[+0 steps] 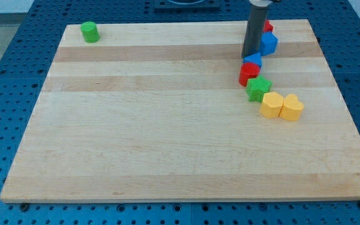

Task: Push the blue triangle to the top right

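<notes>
My tip [249,57] rests on the wooden board [167,137], touching the blue triangle [254,60] near the view's top right; it holds nothing. Red block [248,73] touches the triangle below, then green star [258,88], two yellow blocks [272,104] [291,107]. Blue block [268,43] and red piece [268,27] beside rod. Green cylinder [90,32] far top left.

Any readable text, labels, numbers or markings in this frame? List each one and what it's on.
None: no text, label, brand, number or sign is readable anywhere in the camera view.
Wooden board: bare grain only.
Blocks, e.g. the green block at the view's top left and the blue triangle: plain coloured faces.
My tip, touching the blue triangle's upper-left side: plain dark rod.
Blue perforated table: holes only.
</notes>
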Tool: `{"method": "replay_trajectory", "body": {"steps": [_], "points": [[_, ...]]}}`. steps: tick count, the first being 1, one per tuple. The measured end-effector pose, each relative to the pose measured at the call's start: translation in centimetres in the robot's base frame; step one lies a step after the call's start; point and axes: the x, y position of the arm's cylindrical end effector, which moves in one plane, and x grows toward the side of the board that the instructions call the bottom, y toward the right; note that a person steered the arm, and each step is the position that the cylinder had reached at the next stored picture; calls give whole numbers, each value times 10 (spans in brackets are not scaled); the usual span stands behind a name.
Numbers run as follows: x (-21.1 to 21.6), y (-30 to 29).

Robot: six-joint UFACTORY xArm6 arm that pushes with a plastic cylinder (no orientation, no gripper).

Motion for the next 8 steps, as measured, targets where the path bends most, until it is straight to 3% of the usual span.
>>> {"method": "replay_trajectory", "body": {"steps": [3,4,5,8], "points": [[2,71],[34,79],[52,78],[46,24]]}}
